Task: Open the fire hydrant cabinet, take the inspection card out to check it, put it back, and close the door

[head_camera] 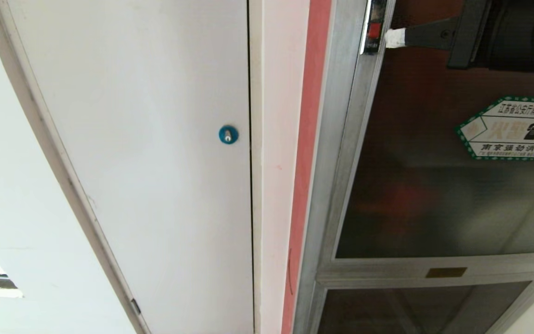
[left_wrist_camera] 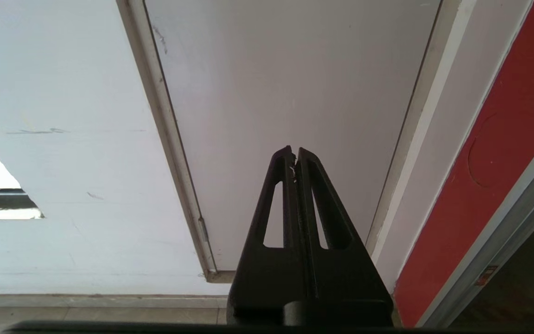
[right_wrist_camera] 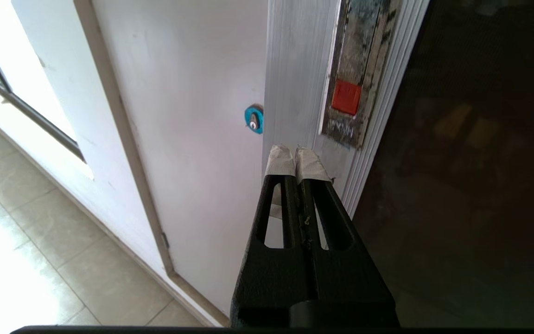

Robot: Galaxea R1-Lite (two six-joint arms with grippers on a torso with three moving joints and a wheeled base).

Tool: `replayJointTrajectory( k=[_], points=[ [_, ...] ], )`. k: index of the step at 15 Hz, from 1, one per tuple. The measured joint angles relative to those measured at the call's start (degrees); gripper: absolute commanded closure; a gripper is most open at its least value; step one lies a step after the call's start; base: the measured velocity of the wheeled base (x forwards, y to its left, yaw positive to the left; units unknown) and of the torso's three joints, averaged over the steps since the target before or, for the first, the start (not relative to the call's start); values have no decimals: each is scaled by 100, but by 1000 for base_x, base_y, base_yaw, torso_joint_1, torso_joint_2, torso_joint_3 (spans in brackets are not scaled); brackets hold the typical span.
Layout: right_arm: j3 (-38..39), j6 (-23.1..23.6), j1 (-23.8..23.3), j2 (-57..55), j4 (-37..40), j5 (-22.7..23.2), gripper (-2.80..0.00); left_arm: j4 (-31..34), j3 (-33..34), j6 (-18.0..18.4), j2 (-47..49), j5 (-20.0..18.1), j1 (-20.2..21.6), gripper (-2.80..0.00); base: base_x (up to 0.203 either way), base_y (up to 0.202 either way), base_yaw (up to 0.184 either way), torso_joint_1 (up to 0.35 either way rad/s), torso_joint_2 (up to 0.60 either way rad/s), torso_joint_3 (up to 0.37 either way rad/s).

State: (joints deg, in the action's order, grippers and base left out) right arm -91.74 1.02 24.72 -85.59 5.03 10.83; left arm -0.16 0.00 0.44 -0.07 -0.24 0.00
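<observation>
In the head view, the right gripper (head_camera: 394,38) is seen at the top right, its white-taped tips pressed together and empty, reaching level toward the red latch (head_camera: 374,30) in the silver frame of the door (head_camera: 434,185); whether the tips touch the frame cannot be told. The door is shut, and on its dark glass a green-bordered sticker (head_camera: 512,130) with a telephone icon and Chinese print is carried. A small brass plate (head_camera: 446,272) is fixed below the glass, its writing too small to read. To the left, a white door (head_camera: 146,162) with a blue lock (head_camera: 228,134) is shown. In the left wrist view, the left gripper (left_wrist_camera: 295,155) is seen closed and empty, well apart from the white door. In the right wrist view, the taped fingers (right_wrist_camera: 280,161) are seen shut just beside the latch on the frame.
</observation>
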Motion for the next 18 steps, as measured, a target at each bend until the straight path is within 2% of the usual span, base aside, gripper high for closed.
replayJointTrajectory(
  k=[7, 18],
  points=[
    [-389, 1, -9, -277, -2, -126, 0, 0, 0, 0, 0, 1, 0, 0, 0, 0, 0, 0, 0, 0],
    [-590, 18, -111, -527, -49, -250, 0, -2, 0, 1, 0, 0, 0, 0, 0, 0, 0, 0, 0, 0]
  ],
)
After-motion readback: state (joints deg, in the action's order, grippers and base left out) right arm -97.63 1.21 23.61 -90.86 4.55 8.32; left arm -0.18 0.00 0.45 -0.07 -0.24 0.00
